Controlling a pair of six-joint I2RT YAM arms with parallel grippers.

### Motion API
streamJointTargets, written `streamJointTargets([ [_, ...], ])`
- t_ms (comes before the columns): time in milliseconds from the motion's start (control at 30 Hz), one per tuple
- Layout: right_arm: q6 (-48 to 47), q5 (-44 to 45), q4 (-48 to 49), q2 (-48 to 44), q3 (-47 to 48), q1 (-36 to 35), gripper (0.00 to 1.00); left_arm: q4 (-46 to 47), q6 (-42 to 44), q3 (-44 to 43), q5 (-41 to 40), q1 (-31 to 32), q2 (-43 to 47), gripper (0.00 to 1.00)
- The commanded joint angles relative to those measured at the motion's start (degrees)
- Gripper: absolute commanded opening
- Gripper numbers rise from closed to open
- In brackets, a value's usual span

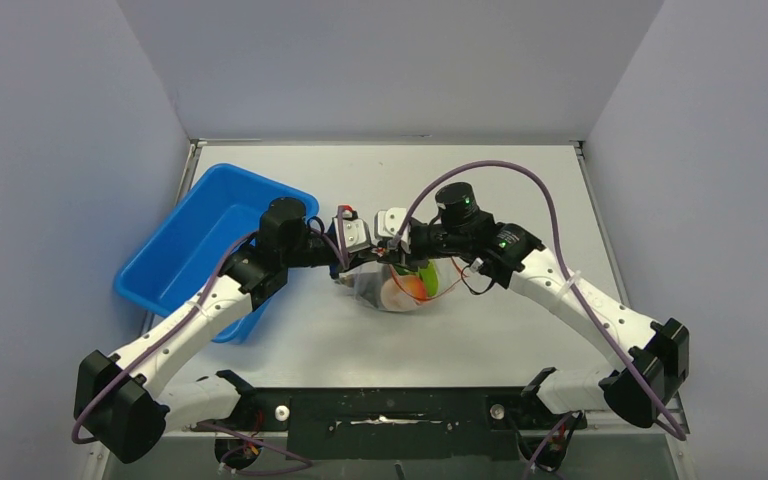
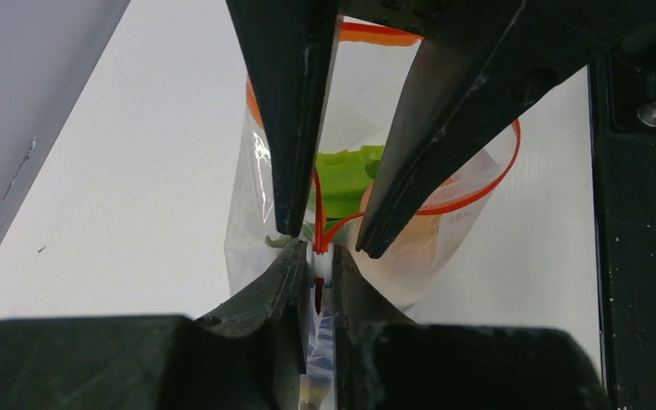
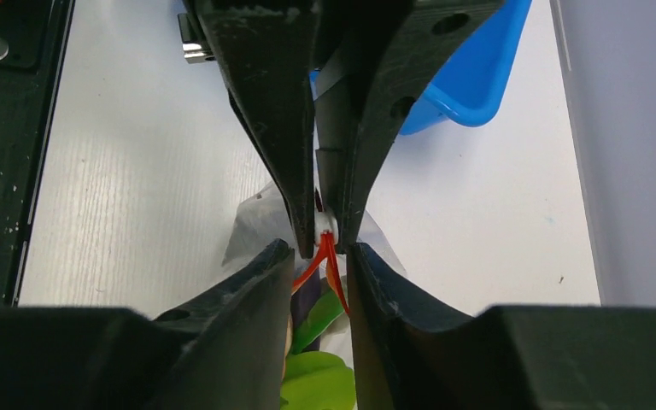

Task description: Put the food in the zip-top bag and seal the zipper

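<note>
The zip-top bag stands at mid-table with food inside: lime-green fruit, a dark purple piece, an orange-red fruit. My left gripper is shut on the white end piece of the red zipper at one corner of the bag's mouth. From there the two red strips part and the mouth gapes. My right gripper faces the left one tip to tip. Its jaws stand apart, straddling both strips of the zipper just past the pinched end. The bag's far side is hidden by the fingers.
A blue tray lies tilted at the left, under the left arm's forearm. The grey side wall is close on the left. The black base frame runs along the near edge.
</note>
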State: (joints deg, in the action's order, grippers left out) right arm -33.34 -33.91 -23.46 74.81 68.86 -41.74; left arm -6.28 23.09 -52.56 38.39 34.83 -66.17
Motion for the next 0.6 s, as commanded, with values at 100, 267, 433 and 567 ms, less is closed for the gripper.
streamJointTargets([
  [100, -4.23, 3.45, -0.38, 0.37, -0.23, -0.63, 0.03, 2.34, -0.55, -1.5, 1.6, -0.11, 1.89, 0.0],
  [267, -4.97, 3.05, -0.14, -0.74, -1.34, -0.57, 0.0, 0.2, -1.37, -1.55, 2.02, -0.62, 2.57, 0.1],
  [433, -4.83, 2.47, 0.35, -1.79, -2.02, -0.44, 0.0, -0.8, -0.15, 0.23, 1.96, -1.2, 3.28, 0.26],
  [567, -4.68, 2.05, 0.59, -2.24, -2.55, -0.19, 0.0, 0.3, 0.41, 1.74, 1.7, -1.72, 3.48, 0.29],
])
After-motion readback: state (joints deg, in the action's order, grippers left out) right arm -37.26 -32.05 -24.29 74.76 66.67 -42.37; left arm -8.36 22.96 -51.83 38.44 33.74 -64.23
